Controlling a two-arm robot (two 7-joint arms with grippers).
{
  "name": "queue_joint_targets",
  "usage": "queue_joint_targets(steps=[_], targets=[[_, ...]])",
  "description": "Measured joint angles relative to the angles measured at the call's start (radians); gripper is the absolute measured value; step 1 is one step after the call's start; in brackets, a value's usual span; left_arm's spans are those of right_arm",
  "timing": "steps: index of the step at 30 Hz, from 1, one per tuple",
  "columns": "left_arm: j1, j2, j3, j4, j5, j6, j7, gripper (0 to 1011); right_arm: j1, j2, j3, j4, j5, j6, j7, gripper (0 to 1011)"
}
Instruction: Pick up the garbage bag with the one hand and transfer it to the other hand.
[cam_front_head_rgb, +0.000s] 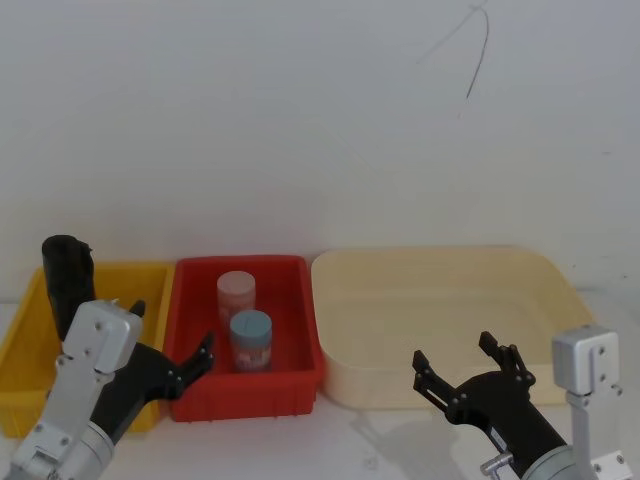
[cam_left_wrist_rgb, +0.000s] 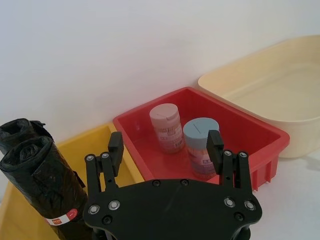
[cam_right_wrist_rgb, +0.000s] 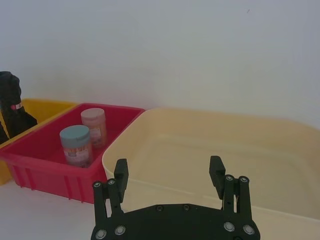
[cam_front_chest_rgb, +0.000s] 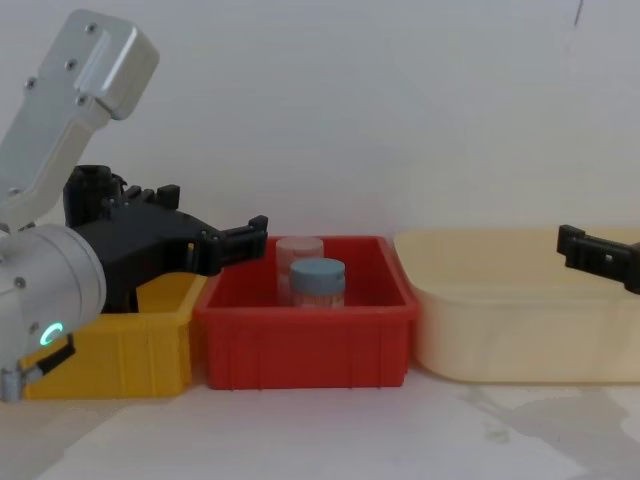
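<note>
Left hand (cam_left_wrist_rgb: 165, 144) eyes the garbage bag (cam_left_wrist_rgb: 42, 180).
Fingers apart beside the yellow bin (cam_front_head_rgb: 20, 330); the best clamp looks to be mid-roll, square across it. Right hand (cam_right_wrist_rgb: 168, 167) waits, also spread.

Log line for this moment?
left black two-fingered gripper open near yellow plastic bin; right gripper open; labelled black garbage-bag roll in bin, ungrasped

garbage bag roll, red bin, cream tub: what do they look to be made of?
The garbage bag looks like thin plastic film, probably polyethylene: black, faintly glossy, crinkled. The red bin seems rigid moulded plastic, smooth semi-gloss, ribs under its rim. The cream tub looks likewise rigid plastic, smooth, duller, rounded corners.
</note>
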Motion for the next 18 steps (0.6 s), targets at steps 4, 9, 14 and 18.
queue_joint_targets(steps=[4, 9, 14, 18], targets=[[0.000, 0.000, 0.000, 0.000, 0.000, 0.000, 0.000, 1001, 0.000, 0.000, 0.000, 0.000, 0.000, 0.000, 0.000, 1000], [0.000, 0.000, 0.000, 0.000, 0.000, 0.000, 0.000, 1002, 0.000, 0.000, 0.000, 0.000, 0.000, 0.000, 0.000, 1000], [0.000, 0.000, 0.000, 0.000, 0.000, 0.000, 0.000, 1001, 0.000, 0.000, 0.000, 0.000, 0.000, 0.000, 0.000, 1000], [0.000, 0.000, 0.000, 0.000, 0.000, 0.000, 0.000, 1001, 0.000, 0.000, 0.000, 0.000, 0.000, 0.000, 0.000, 1000]])
